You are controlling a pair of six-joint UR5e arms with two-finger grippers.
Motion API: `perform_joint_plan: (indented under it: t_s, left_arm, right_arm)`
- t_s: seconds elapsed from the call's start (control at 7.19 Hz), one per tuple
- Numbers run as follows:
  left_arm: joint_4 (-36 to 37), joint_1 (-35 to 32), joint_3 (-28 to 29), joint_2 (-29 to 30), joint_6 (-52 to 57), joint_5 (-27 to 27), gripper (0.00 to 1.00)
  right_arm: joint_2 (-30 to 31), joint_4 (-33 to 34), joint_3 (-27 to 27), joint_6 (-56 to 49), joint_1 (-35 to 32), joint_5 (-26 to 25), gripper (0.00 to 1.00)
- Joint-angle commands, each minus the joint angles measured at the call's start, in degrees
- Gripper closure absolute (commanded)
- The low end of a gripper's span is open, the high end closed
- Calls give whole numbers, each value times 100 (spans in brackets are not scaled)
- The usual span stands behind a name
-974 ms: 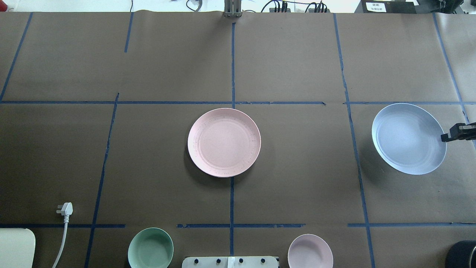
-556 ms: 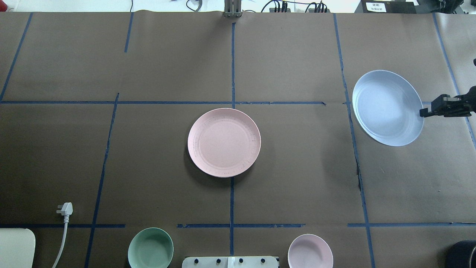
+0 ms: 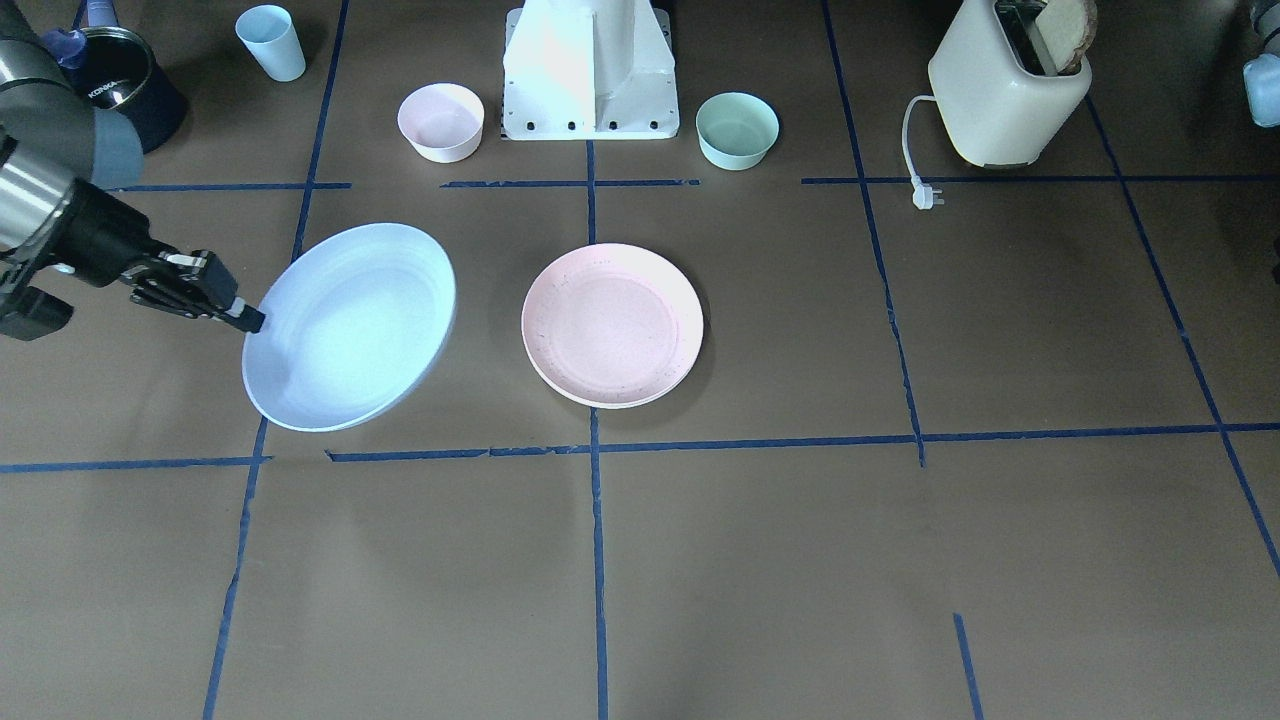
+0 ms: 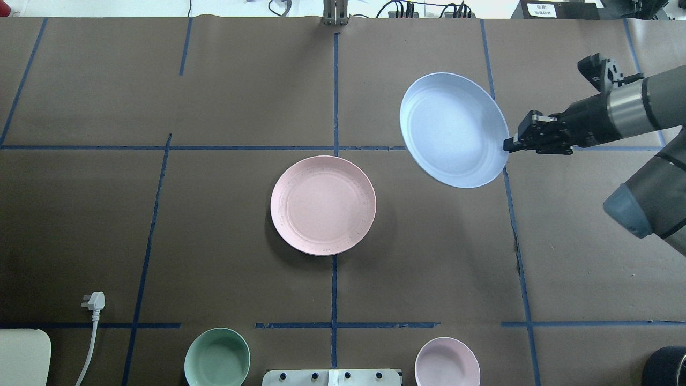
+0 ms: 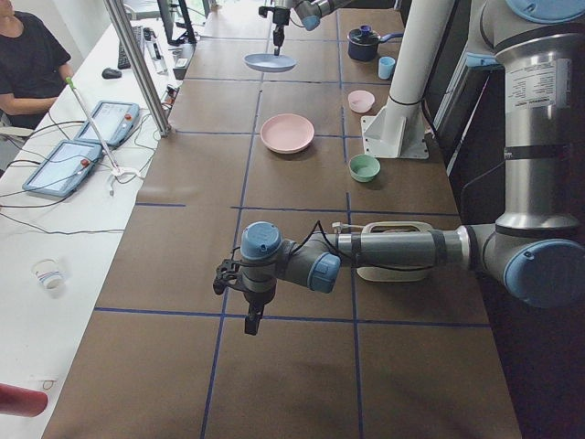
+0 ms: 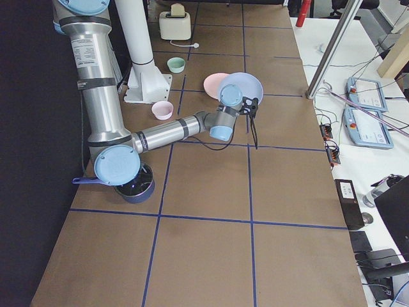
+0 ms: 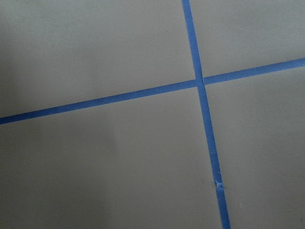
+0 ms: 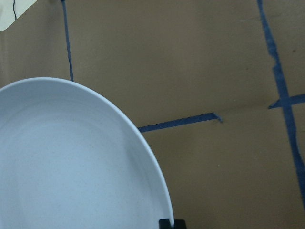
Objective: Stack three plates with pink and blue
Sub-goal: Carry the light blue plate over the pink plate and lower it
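The light blue plate (image 4: 454, 130) is gripped at its rim by the right end effector (image 4: 509, 145) and held tilted above the counter (image 4: 439, 257), presumably for carrying onto the pink plate (image 4: 322, 205). It hangs to that plate's right, with bare counter between them. Whether the left end effector (image 5: 250, 320) is clenched cannot be told.

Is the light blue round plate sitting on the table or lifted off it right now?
Lifted. The right gripper pinches the light blue round plate by its rim, and it hangs above the brown table.
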State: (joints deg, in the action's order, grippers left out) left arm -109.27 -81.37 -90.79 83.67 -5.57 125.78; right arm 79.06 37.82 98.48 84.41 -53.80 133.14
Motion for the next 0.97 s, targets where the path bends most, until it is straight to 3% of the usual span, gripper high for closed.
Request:
perform_joint_plan:
  t_s: [0.0,0.28,0.83]
  left_arm:
    - [-7,-2,0,9,-5,87,0]
    - [-7,-2,0,9,-5,87,0]
    - [-7,-28,0,0,4,87,0]
  right_arm:
    - [-608,1739,767,102,929,-1075,100]
    - [-830,1999,743,128,1651,-1894,100]
    - [-1550,3228,655,111,2303,-2485,100]
